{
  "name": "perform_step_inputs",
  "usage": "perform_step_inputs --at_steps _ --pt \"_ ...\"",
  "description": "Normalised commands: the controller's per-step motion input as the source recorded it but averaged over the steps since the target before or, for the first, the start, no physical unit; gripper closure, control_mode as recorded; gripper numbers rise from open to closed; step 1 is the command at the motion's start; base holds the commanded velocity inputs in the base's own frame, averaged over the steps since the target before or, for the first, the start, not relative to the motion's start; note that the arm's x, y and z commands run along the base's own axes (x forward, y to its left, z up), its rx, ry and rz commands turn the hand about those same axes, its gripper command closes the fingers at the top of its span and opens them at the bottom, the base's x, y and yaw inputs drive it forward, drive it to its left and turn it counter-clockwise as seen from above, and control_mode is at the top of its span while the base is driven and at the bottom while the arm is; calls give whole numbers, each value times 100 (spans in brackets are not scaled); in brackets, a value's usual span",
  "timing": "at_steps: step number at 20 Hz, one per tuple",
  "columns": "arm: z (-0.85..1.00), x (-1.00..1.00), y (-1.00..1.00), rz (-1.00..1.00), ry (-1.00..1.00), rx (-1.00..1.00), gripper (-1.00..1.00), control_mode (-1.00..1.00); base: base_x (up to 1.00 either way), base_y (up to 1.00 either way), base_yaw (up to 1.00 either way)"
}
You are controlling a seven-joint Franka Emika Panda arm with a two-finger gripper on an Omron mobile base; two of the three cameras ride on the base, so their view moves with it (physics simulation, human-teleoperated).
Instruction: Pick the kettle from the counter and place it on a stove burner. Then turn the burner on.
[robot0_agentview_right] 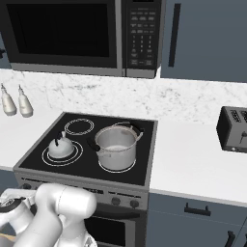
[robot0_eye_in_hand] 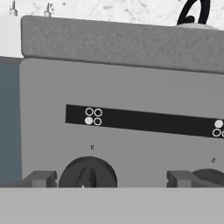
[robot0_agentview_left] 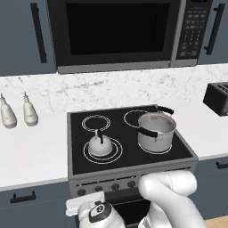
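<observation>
The small silvery kettle (robot0_agentview_left: pixel 100 144) (robot0_agentview_right: pixel 61 147) stands upright on the front-left stove burner (robot0_agentview_left: pixel 116 153) (robot0_agentview_right: pixel 48 157), a large ring on the black glass. In the hand view its dark handle (robot0_eye_in_hand: pixel 194 13) shows above the stove's top edge. My gripper (robot0_agentview_left: pixel 84 205) (robot0_eye_in_hand: pixel 111 179) is low in front of the stove's control panel, facing it, jaws open and holding nothing. A dark knob (robot0_eye_in_hand: pixel 87 173) sits between the fingertips (robot0_eye_in_hand: pixel 41 178), nearer the left one, and I cannot tell whether they touch it. The white counter (robot0_agentview_left: pixel 31 147) (robot0_agentview_right: pixel 193 164) flanks the stove.
A steel pot (robot0_agentview_left: pixel 156 131) (robot0_agentview_right: pixel 116 147) with black handles stands on the right side of the cooktop. Two white bottles (robot0_agentview_left: pixel 8 113) (robot0_agentview_right: pixel 8 102) stand on the left counter, a dark toaster (robot0_agentview_left: pixel 218 98) (robot0_agentview_right: pixel 234 129) on the right. A microwave (robot0_agentview_left: pixel 116 31) hangs above. Another knob (robot0_eye_in_hand: pixel 210 175) lies further right.
</observation>
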Motion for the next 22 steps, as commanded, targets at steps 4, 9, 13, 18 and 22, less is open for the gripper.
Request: perform_step_inputs --at_steps 4,9,13,18,22 --pt "-9 0 20 0 0 0 -100 -100 0 0 0" --pt "-5 0 11 0 0 0 -100 -100 0 0 0" --pt "-20 0 0 0 0 0 -100 -100 0 0 0" --pt "-11 0 0 0 0 0 -100 -100 0 0 0" --pt "0 0 0 0 0 0 -100 -100 0 0 0"
